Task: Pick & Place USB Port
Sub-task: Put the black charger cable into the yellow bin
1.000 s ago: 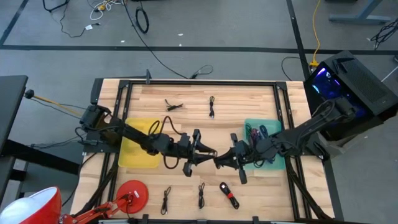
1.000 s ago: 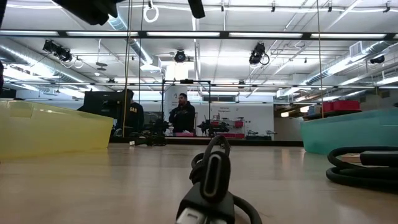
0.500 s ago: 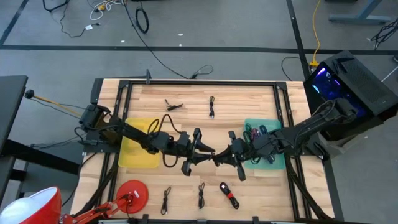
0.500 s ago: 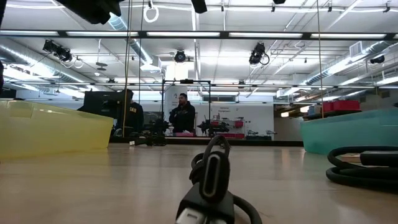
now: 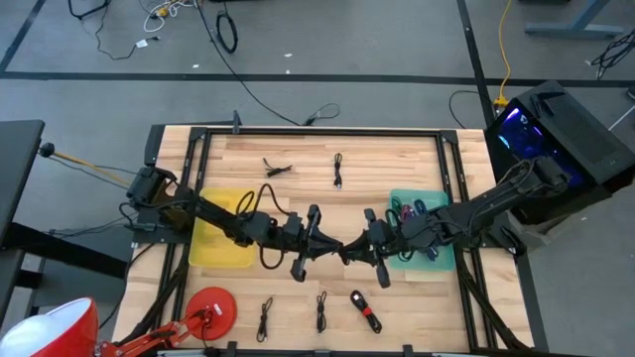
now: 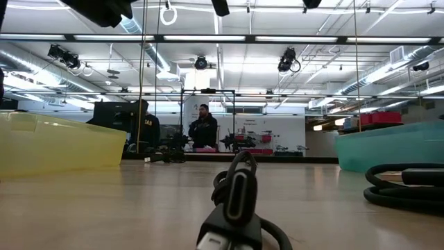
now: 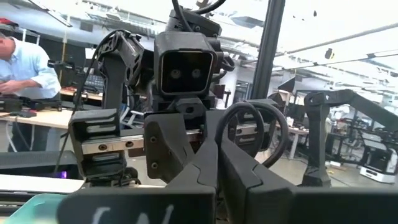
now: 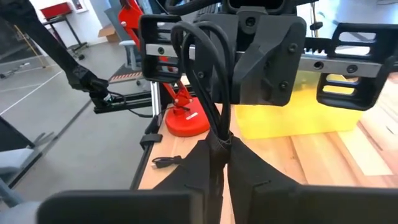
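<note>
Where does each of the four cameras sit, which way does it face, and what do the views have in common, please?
High view: overhead, looking straight down; both arms meet mid-table, left gripper facing right gripper.
Low view: at tabletop height, looking level across; a cable plug close up, yellow bin left.
Left wrist view: faces the right arm, own fingers holding a cable loop.
Right wrist view: faces the left arm, yellow bin behind.
Shared: the wrist views show one cable held by both grippers.

yellow bin (image 5: 220, 240) | teal bin (image 5: 427, 234) | black cable (image 8: 208, 74) | red lamp base (image 5: 213, 307)
</note>
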Action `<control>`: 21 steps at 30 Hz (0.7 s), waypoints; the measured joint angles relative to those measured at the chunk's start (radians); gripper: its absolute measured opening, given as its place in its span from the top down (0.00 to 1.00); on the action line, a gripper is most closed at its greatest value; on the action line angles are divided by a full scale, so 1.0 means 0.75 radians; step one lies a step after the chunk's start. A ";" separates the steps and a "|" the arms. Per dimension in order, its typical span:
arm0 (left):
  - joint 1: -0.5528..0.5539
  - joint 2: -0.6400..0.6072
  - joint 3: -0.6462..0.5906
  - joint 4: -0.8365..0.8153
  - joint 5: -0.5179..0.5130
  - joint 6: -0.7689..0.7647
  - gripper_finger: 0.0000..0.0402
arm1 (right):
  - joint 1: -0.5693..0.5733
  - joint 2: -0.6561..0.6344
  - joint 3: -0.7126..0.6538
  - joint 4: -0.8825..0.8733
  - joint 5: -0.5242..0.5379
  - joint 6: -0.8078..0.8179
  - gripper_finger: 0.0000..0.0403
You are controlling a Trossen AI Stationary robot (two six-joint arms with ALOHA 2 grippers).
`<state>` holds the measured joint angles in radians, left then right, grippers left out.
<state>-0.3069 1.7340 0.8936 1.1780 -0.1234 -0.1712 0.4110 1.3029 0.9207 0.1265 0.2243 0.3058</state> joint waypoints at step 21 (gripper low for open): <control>-0.040 -0.195 -0.003 -0.802 -0.623 -0.075 0.99 | 0.015 -0.044 0.004 -0.333 -0.038 0.140 0.72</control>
<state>-0.3368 1.5876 0.8917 0.5763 -0.5908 -0.2273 0.4226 1.2697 0.9237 -0.1234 0.1961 0.4104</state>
